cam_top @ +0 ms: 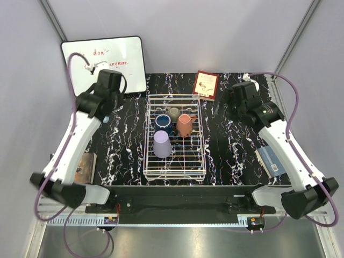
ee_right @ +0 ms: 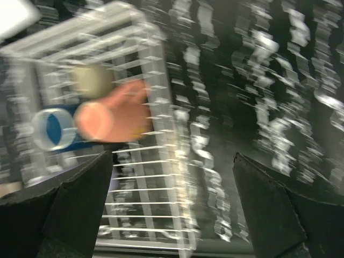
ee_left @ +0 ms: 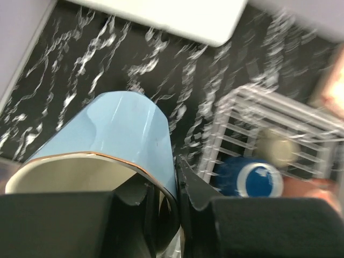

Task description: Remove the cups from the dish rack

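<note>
Black marbled desk [cam_top: 231,145], grey walls, whiteboard [cam_top: 105,62] at 11 o'clock. The rack [cam_top: 174,178] at centre holds four cups [cam_top: 163,144]. Only the left wrist view makes plain the left tool [ee_left: 164,188], at 10 o'clock, pinching the blue mug [ee_left: 123,129] by its rim. The right tool [ee_right: 171,161] gapes empty.

Black marbled table [cam_top: 231,150], grey walls [cam_top: 188,32]

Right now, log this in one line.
left jaws: shut on light blue mug | right jaws: open, empty | dish rack: lavender, dark blue, salmon, beige cups
</note>
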